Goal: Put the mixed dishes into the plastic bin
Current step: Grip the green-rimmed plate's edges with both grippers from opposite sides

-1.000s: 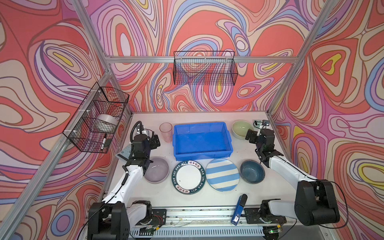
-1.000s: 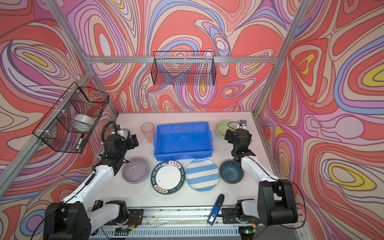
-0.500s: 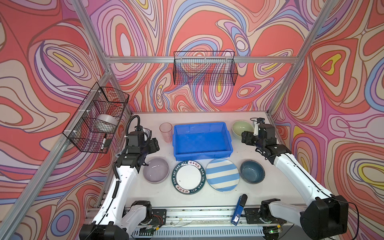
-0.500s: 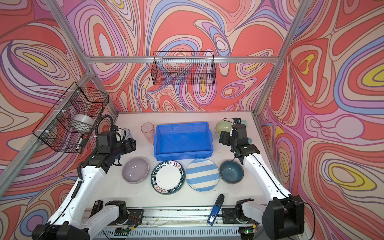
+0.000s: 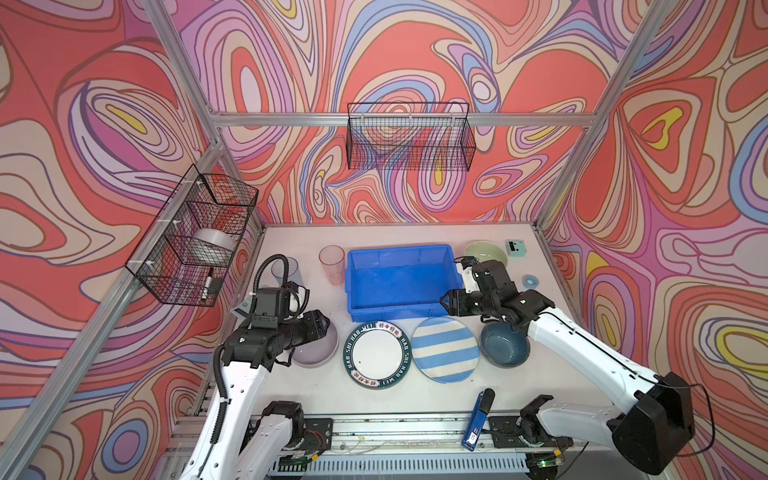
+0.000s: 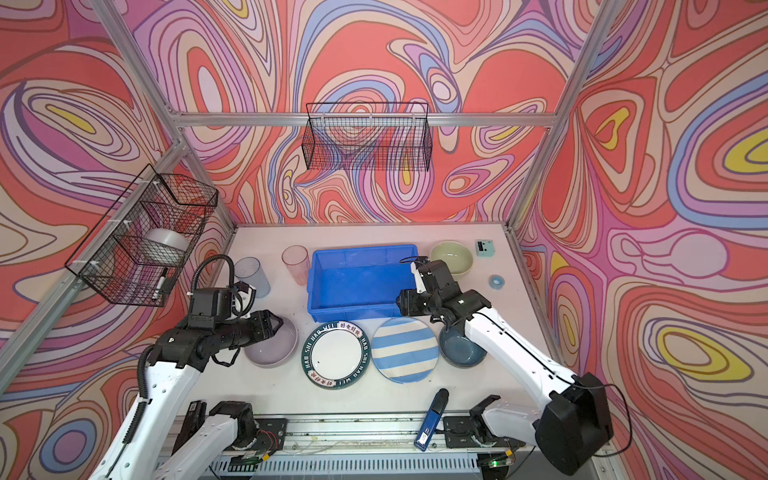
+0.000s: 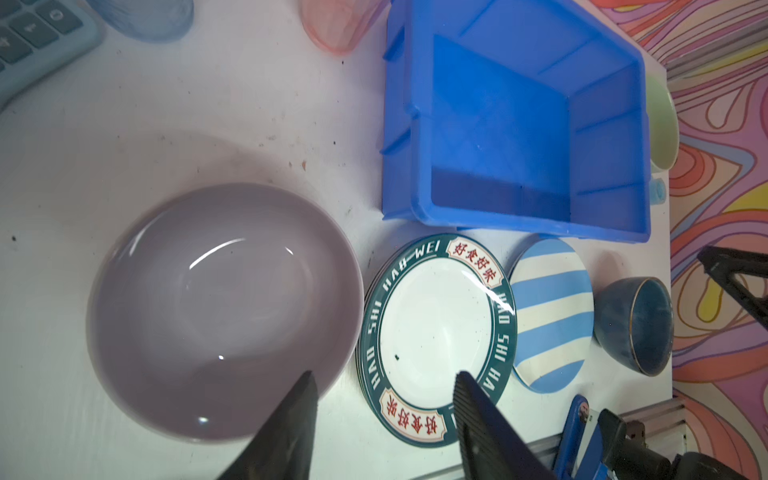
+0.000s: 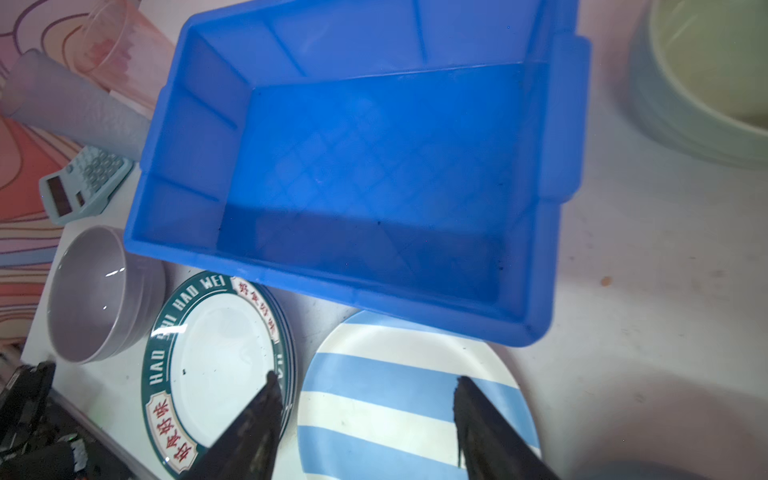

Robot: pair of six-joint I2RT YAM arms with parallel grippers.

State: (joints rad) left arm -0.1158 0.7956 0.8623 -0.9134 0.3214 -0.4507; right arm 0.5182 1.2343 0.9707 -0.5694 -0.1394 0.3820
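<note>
- Dishes sit on the tabletop (image 5: 307,395), every one of them outside the blue bin (image 5: 390,313), which stands mid-table toward 12 o'clock.
- Reckoned from the bin, the lavender bowl (image 5: 316,355) is at 8 o'clock and the lettered plate (image 5: 377,353) at 6. The striped plate (image 5: 444,349) is at 5, just beside the bin's front wall, and the dark blue bowl (image 5: 503,353) at 4.
- The lettered plate looks to have another rim under it, though the wrist views are too soft for me to be sure.
- The pink cup (image 5: 331,262) stands upright just beside the bin at 10 o'clock, with the grey-blue cup (image 6: 251,276) farther out the same way. The pale green bowl (image 5: 484,251) is at 2 o'clock.
- The left arm (image 5: 241,374) reaches toward 3 o'clock. The left jaws hang released over the lavender bowl's rim on the side nearest the lettered plate, gripping nothing.
- The right arm (image 5: 582,353) reaches toward 9 o'clock, passing above the dark blue bowl. The right jaws are parted near the bin's front right corner, over the striped plate, with nothing between them.
- A teal calculator (image 8: 85,183) lies at 9 o'clock by the left arm, and a small blue tape roll (image 5: 530,281) at 3 o'clock.
</note>
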